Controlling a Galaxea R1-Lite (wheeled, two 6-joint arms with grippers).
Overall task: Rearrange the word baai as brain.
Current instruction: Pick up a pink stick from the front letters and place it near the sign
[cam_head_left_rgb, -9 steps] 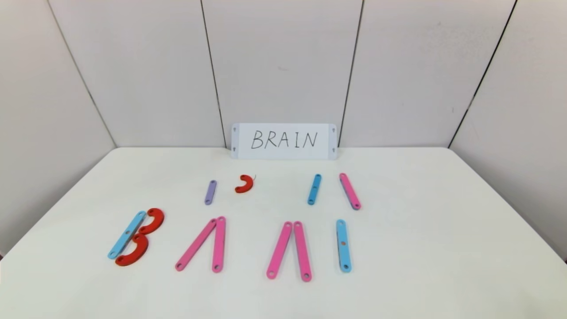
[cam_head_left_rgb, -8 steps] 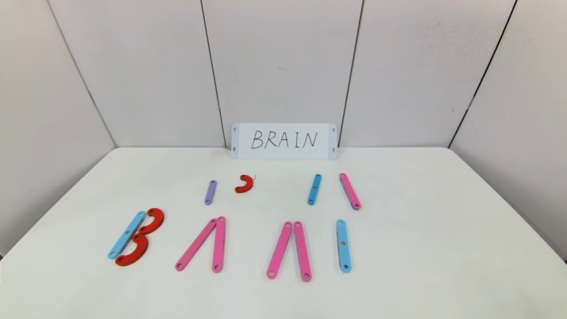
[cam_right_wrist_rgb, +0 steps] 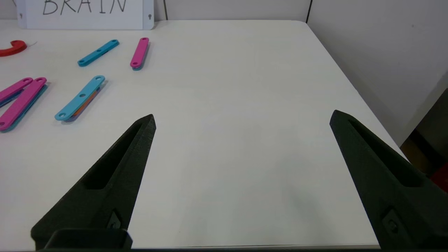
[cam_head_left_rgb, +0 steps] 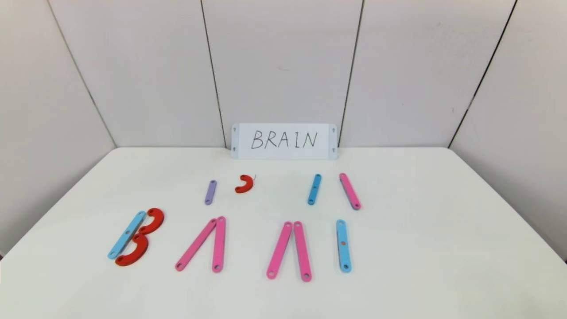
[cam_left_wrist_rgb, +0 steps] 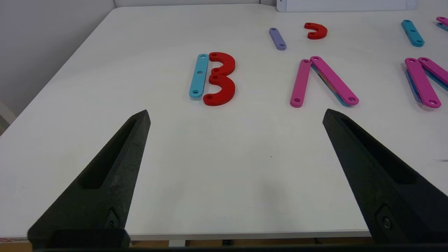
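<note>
The word baai lies in a row near the table's front: a B (cam_head_left_rgb: 135, 237) (cam_left_wrist_rgb: 214, 78) of one blue strip and two red curves, two pink inverted-V letters (cam_head_left_rgb: 201, 244) (cam_head_left_rgb: 290, 250), and a blue strip as I (cam_head_left_rgb: 343, 245) (cam_right_wrist_rgb: 79, 98). Behind them lie spare pieces: a purple strip (cam_head_left_rgb: 210, 192), a red curve (cam_head_left_rgb: 244, 184), a blue strip (cam_head_left_rgb: 314, 189), and a pink strip (cam_head_left_rgb: 350, 191). My left gripper (cam_left_wrist_rgb: 236, 117) hangs open over the front edge, short of the B. My right gripper (cam_right_wrist_rgb: 243, 120) hangs open over bare table right of the I. Neither arm shows in the head view.
A white card (cam_head_left_rgb: 284, 141) with handwritten BRAIN stands against the back wall. Grey wall panels enclose the white table (cam_head_left_rgb: 443, 248) on three sides. The table's far right side holds no pieces.
</note>
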